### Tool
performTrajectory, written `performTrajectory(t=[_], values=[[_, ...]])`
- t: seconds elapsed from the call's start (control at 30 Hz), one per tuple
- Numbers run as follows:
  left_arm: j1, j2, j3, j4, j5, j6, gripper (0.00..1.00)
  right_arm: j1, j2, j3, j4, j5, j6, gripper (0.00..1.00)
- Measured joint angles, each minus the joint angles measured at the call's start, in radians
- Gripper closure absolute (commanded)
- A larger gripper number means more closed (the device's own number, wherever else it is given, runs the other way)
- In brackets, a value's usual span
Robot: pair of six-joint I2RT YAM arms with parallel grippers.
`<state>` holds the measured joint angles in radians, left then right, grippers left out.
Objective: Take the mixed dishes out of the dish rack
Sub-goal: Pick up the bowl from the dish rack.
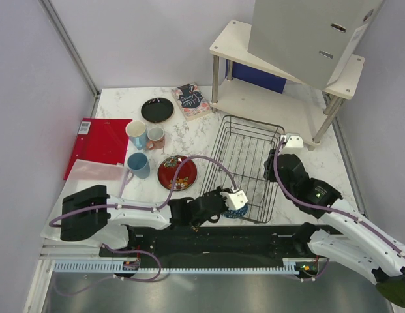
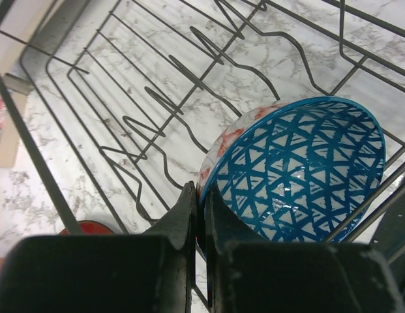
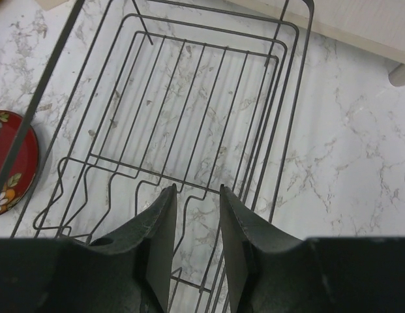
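Note:
The black wire dish rack stands right of centre. My left gripper is shut on the rim of the blue-and-white patterned bowl, which sits at the rack's near left corner. My right gripper is open and empty above the rack's right side. Outside the rack, to its left, are two light-blue cups, the salmon-pink mug, a black plate and a dark red plate.
A white two-tier shelf with a grey box stands at the back right. A patterned booklet lies near the black plate. A red folder and a whitish, see-through plastic tray lie at the left.

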<state>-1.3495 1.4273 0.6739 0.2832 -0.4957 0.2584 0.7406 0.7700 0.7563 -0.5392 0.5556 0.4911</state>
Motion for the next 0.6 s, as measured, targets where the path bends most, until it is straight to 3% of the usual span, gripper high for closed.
performTrajectory(t=[0.37, 0.6], values=[[-0.051, -0.013, -0.092, 0.307, -0.222, 0.187, 0.98, 0.000, 0.016, -0.021, -0.019, 0.024, 0.056, 0.60], [-0.101, -0.056, -0.108, 0.492, -0.282, 0.292, 0.98, 0.000, 0.016, -0.021, -0.019, 0.026, 0.063, 0.60]])
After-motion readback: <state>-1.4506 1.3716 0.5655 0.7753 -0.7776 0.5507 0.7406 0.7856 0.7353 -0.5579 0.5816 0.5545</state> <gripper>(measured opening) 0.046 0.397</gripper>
